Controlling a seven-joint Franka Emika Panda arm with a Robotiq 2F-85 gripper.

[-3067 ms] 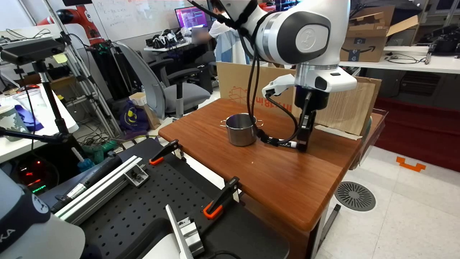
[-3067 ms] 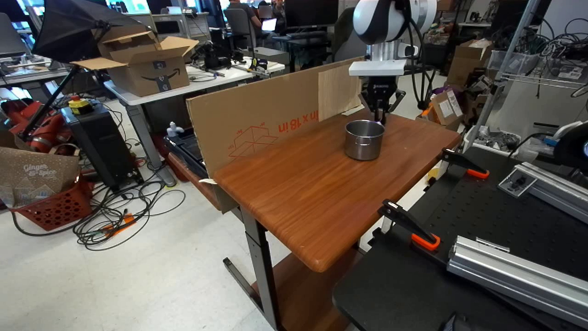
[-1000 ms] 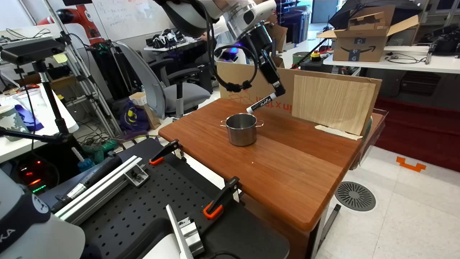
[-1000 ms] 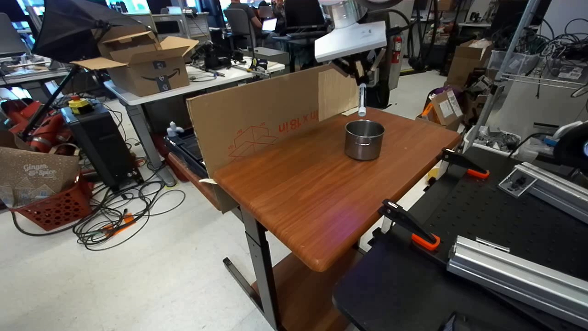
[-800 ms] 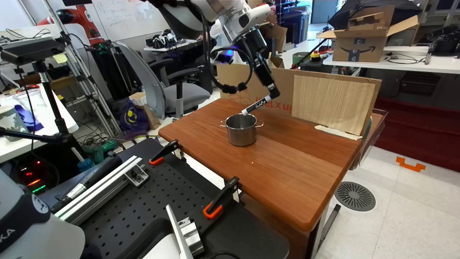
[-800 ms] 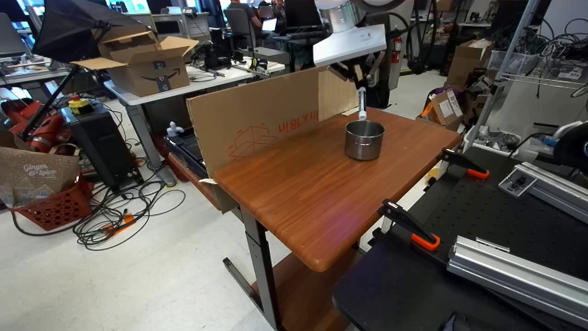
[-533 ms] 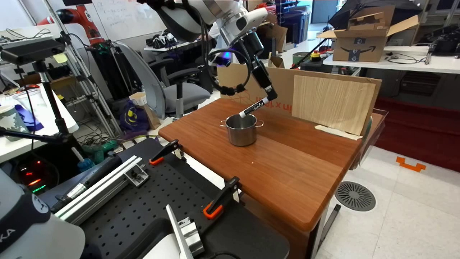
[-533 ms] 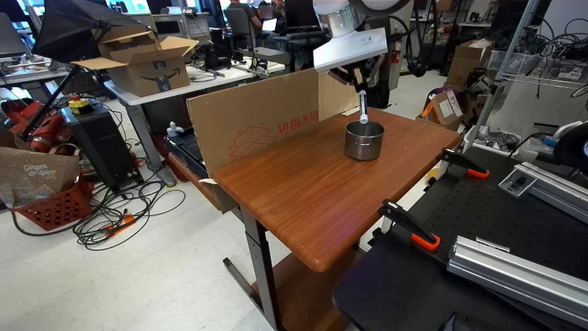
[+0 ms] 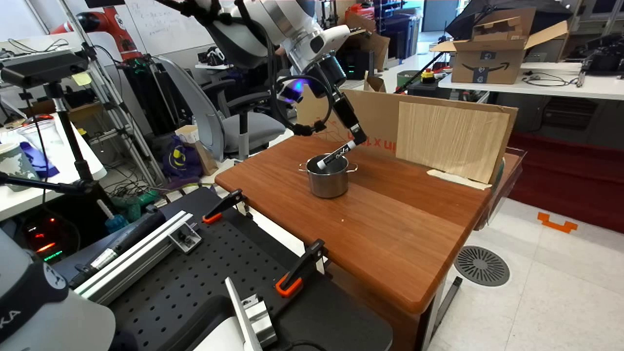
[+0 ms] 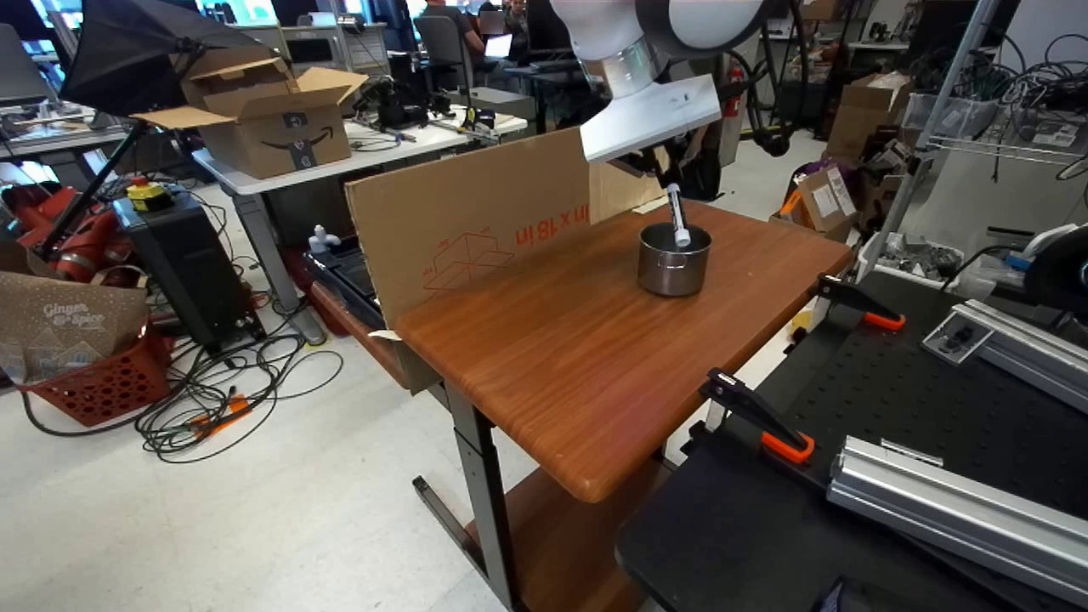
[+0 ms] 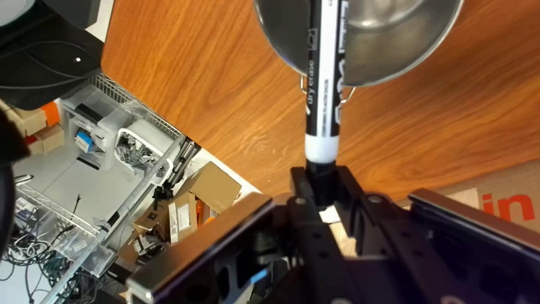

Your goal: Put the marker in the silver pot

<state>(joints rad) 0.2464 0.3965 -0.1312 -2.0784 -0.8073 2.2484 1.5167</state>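
Note:
The marker [image 9: 336,155], a black dry-erase pen with white bands, is held tilted in my gripper [image 9: 359,136]. The silver pot [image 9: 328,185] stands upright on the wooden table with thin wire handles. In both exterior views the marker's white lower end is inside the pot's opening; the marker [image 10: 677,214] slopes down into the pot [image 10: 671,276]. In the wrist view my gripper [image 11: 321,181] is shut on the marker's black end, and the marker [image 11: 325,84] extends over the pot's opening [image 11: 379,76]. The gripper itself stays above and behind the rim.
A cardboard panel [image 9: 375,112] stands along the table's back edge, close behind the gripper. The wooden table [image 9: 390,234] has two clamps [image 9: 302,268] by its front edge, on a black perforated board [image 9: 204,273]. An office chair [image 9: 243,126] stands beyond the table.
My gripper lifted the marker off to the pot's side, carried it over the pot and tilted it. In the last half second it lowered, moving the marker's white end into the pot's opening.

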